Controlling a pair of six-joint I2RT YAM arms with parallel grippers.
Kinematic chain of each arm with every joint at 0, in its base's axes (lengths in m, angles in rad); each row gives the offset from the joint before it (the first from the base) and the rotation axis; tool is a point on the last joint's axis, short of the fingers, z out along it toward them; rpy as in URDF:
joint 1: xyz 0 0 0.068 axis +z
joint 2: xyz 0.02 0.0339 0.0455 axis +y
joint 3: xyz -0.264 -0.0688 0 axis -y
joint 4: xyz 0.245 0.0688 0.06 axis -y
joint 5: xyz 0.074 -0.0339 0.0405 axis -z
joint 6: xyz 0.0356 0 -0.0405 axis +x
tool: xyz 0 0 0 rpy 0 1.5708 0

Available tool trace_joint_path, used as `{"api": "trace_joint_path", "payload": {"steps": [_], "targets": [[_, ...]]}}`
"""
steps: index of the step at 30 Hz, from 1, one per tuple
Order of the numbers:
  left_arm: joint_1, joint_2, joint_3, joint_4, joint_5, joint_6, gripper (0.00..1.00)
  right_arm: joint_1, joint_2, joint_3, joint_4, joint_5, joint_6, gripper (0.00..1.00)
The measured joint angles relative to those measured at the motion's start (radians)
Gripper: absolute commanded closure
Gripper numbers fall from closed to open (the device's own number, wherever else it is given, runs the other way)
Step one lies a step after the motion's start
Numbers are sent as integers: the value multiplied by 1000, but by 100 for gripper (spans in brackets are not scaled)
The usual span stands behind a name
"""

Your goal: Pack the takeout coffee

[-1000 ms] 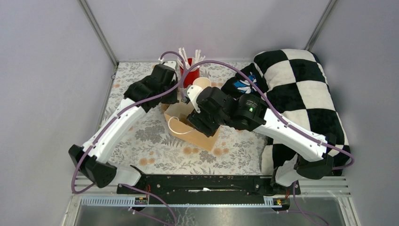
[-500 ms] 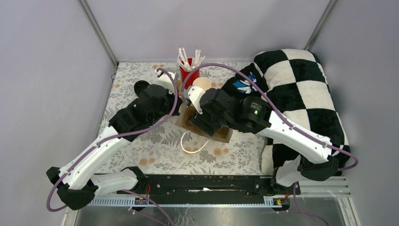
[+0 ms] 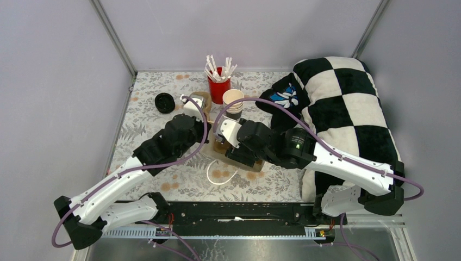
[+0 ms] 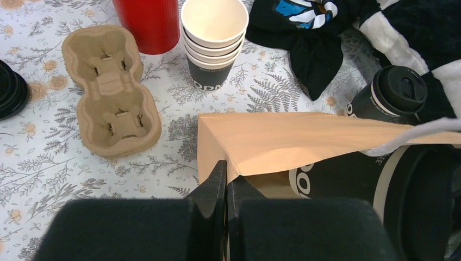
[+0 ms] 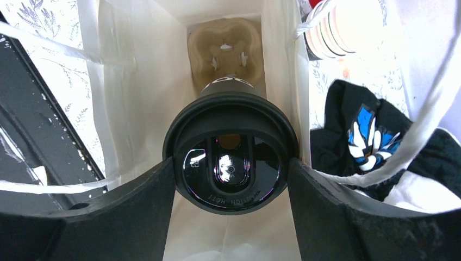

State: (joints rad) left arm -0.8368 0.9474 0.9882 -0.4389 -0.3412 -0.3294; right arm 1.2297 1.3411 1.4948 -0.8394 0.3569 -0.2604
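The right jaws are clamped around one lidded coffee cup (image 5: 231, 174) held inside the mouth of the brown paper bag (image 4: 293, 141) on the desk (image 4: 32, 179), the left jaws pinch the bag's edge, nearly shut, and the second lidded cup (image 4: 399, 95) stands outside beside a black cloth (image 4: 310, 49).

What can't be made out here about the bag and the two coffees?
Top view: the right arm covers the held coffee and most of the bag.
Top view: the second coffee is lost under that arm too.
Right wrist: the lid, gripped by the right tool, hides whether the held coffee touches the bag's floor.
Left wrist: the left tool, shut on the bag's edge, blocks the bag's near part.
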Motion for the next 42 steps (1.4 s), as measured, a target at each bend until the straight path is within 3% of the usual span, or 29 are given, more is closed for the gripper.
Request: {"api": "trace_joint_path", "payload": {"steps": [8,18,30,34,39,42], "targets": [[-36,-136,-147,82,-37,-23,100,50,-43,-120,64,1,-84,65],[-41,-182,-153,24,-25,-108,100,97,58,-89,68,54,-111,67],[-41,-294,-233,29,-11,-118,99,105,71,-198,93,41,-180,68],[-41,-286,-225,18,18,-126,91,115,93,-198,93,25,-166,68],[-42,-202,-153,-74,60,-151,100,119,103,-209,116,14,-131,67],[-42,-165,-143,-101,79,-158,100,119,103,-230,137,8,-114,67]]}}
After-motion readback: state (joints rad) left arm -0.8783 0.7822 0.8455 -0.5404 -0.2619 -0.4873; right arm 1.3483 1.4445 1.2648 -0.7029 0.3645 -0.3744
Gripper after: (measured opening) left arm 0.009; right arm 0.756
